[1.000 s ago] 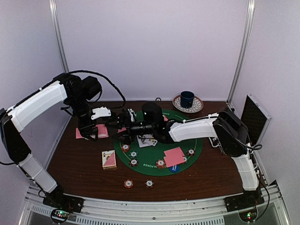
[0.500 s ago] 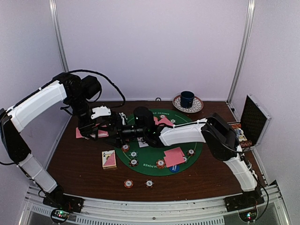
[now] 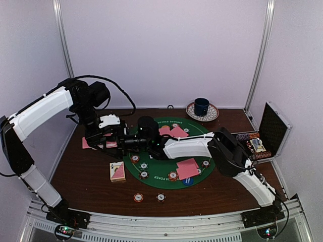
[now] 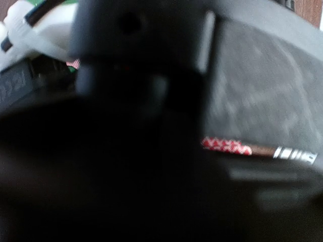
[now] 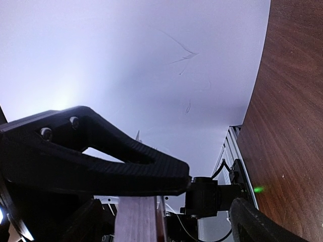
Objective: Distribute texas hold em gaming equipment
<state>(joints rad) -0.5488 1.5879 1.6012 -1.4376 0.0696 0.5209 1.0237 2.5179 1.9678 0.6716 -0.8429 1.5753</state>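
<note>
Working with my right gripper [image 3: 125, 142] close beside my left gripper [image 3: 105, 139] above the pink cards [image 3: 86, 143], I'd move slowly; the right is wide open, but how open the left is, I cannot tell.

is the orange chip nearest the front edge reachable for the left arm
Likely yes: the orange chip lies in the open, and the right arm stretches across farther back, not over it.
</note>
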